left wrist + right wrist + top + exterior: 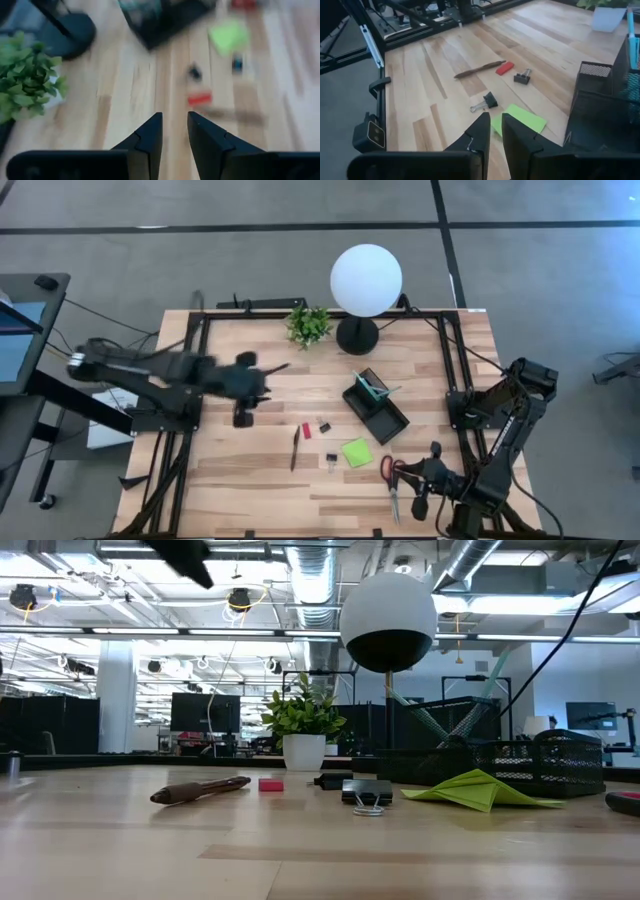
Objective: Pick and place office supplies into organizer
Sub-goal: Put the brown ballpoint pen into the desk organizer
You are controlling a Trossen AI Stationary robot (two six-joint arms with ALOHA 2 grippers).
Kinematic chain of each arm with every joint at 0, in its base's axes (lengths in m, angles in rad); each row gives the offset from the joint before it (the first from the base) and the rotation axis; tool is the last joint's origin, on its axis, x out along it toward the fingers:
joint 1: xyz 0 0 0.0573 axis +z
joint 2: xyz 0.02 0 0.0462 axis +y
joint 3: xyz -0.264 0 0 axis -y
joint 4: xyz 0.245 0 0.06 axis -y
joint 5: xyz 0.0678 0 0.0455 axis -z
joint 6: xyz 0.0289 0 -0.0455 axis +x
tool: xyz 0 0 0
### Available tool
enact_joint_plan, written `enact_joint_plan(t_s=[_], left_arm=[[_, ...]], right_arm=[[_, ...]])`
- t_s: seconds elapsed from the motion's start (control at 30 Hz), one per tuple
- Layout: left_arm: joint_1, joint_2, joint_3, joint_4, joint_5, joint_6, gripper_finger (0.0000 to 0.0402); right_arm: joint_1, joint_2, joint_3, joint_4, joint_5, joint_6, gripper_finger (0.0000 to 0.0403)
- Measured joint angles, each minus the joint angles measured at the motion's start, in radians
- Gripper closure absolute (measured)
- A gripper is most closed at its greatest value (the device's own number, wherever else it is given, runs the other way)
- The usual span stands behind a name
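Note:
The black organizer (pixel 378 408) stands right of the table's middle with teal-framed glasses upright in it. To its left and nearer lie a lime-green pad (pixel 356 452), two black clips (pixel 522 76) (pixel 487 101), a small red piece (pixel 306 430) and a dark pen (pixel 295 448). Red-handled scissors (pixel 391 485) lie flat near the front right. My right gripper (pixel 408 478) hovers beside their handles, its fingers (pixel 496 117) a narrow gap apart with nothing between. My left gripper (pixel 255 388) is in the air at the left, blurred, open and empty (pixel 175 117).
A white globe lamp (pixel 366 280) on a black base and a small potted plant (pixel 308 325) stand at the table's far edge, behind the organizer. Black frame rails (pixel 200 360) run along the table's left, right and far sides. Bare wood lies at the front left.

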Motion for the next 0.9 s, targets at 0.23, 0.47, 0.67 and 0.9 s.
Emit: enact_joint_plan(t_s=[0.23,0.47,0.67,0.9], left_arm=[[-0.226,-0.231,-0.614,0.864,-0.361,-0.283,0.0315],[-0.354,-0.077,-0.786,1.256,-0.427,-0.466,0.0315],[-0.454,0.209,-0.606,1.238,-0.520,-0.508,0.0315],[-0.507,0.510,-0.332,0.902,-0.724,-0.837,0.0315]], right_arm=[[-0.054,0.000,0.000,0.002,0.007,-0.047,0.0360],[-0.158,0.000,0.000,-0.003,0.009,-0.225,0.0360],[-0.330,-0.001,0.000,-0.003,-0.007,-0.392,0.0360],[-0.561,-0.024,0.000,0.001,-0.142,-0.504,0.0360]])
